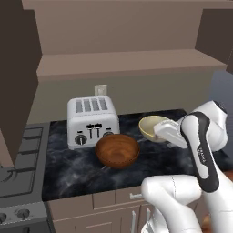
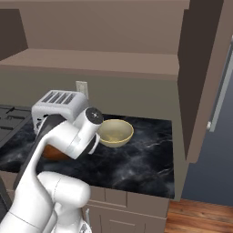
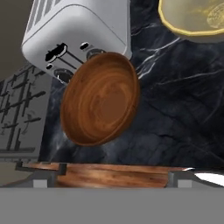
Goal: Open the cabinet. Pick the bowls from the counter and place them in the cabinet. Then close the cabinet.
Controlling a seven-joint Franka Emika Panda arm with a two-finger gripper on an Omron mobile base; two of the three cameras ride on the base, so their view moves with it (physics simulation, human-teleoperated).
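Note:
The cabinet stands open, with its bare brown shelf (image 1: pixel 127 63) between a door swung out at the left (image 1: pixel 16 82) and one at the right (image 2: pixel 205 77). Both bowls rest on the black veined counter (image 1: pixel 82 168). The reddish-brown wooden bowl (image 1: pixel 117 151) sits in front of the toaster. The cream-yellow bowl (image 1: pixel 152 127) lies behind it to the right. My gripper (image 1: pixel 159 133) hovers beside the cream bowl, right of the wooden one. In the hand view the gripper (image 3: pixel 107 173) is open and holds nothing, and the wooden bowl (image 3: pixel 100 100) lies ahead with the cream bowl (image 3: pixel 197 17) at the top right.
A silver toaster (image 1: pixel 93 119) stands at the back of the counter, close behind the wooden bowl. The grey stove top (image 1: pixel 18 168) adjoins the counter on the left. The right door's silver bar handle (image 2: pixel 222 93) juts out over the counter's right end.

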